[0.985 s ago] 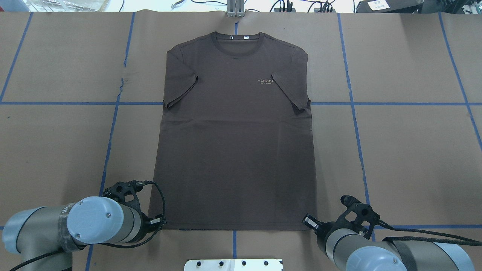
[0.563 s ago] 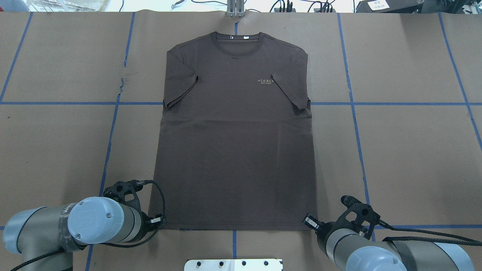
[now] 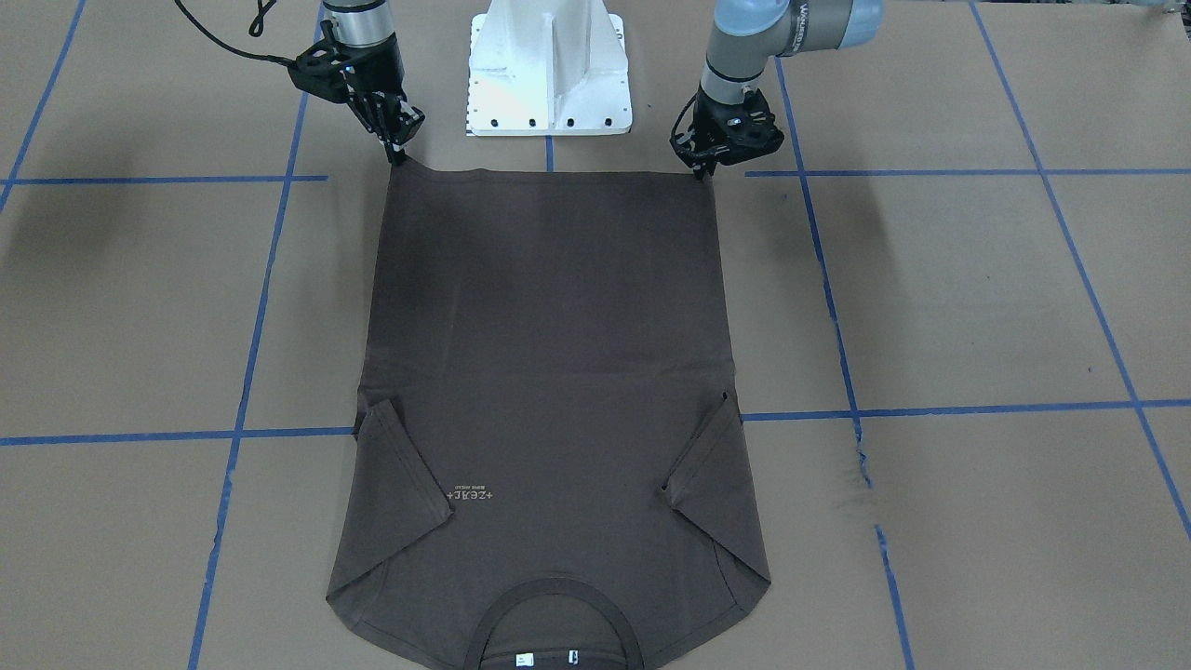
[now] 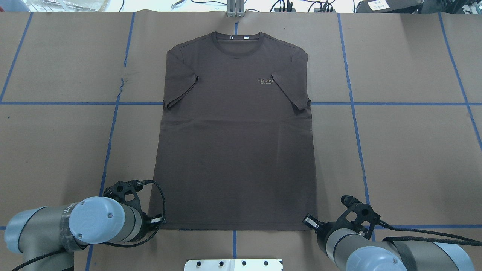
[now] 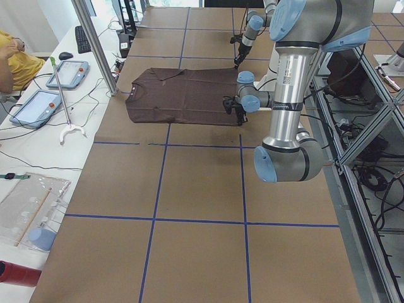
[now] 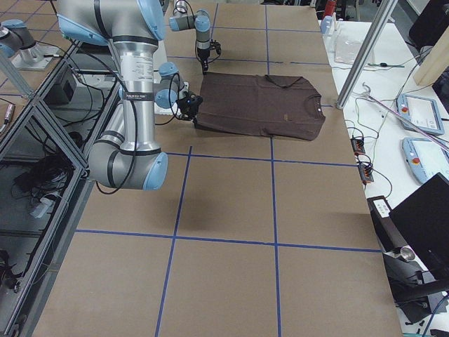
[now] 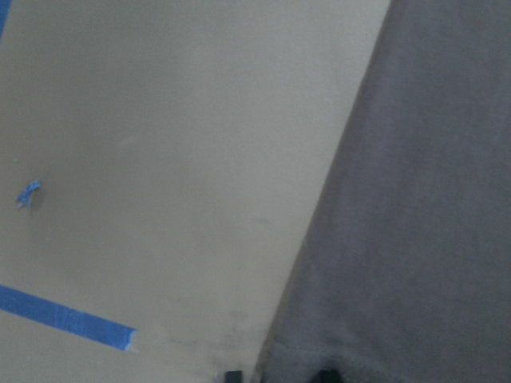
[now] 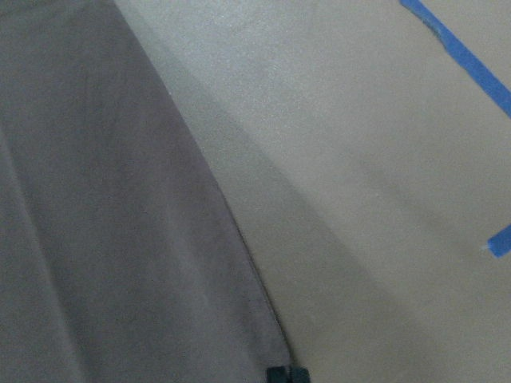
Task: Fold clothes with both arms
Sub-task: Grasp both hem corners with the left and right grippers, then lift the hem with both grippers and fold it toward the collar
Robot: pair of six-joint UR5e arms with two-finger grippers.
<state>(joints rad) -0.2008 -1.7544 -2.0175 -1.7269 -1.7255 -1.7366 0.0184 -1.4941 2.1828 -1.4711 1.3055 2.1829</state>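
Observation:
The dark brown T-shirt [image 4: 237,150] lies flat and face up on the brown table, collar at the far end, both sleeves folded inward over the chest. My left gripper [image 3: 704,170] points down at the near hem's left corner. In the left wrist view its fingertips [image 7: 233,375] stand apart on either side of that corner, so it is open [image 7: 279,375]. My right gripper [image 3: 400,156] is at the other hem corner. In the right wrist view its tips [image 8: 286,374] are pressed together on the corner of the fabric [image 8: 104,223]. The overhead view shows both sets of fingers at the hem's corners.
The white bolted pedestal [image 3: 549,65] stands just behind the hem, between the two arms. Blue tape lines [image 4: 113,124] grid the table. A metal post [image 4: 235,7] rises beyond the collar. A side bench holds tablets [image 5: 35,107], with a person's arm [image 5: 16,63] by it.
The left arm's elbow has shifted very slightly toward the shirt. The shirt and the right arm look the same.

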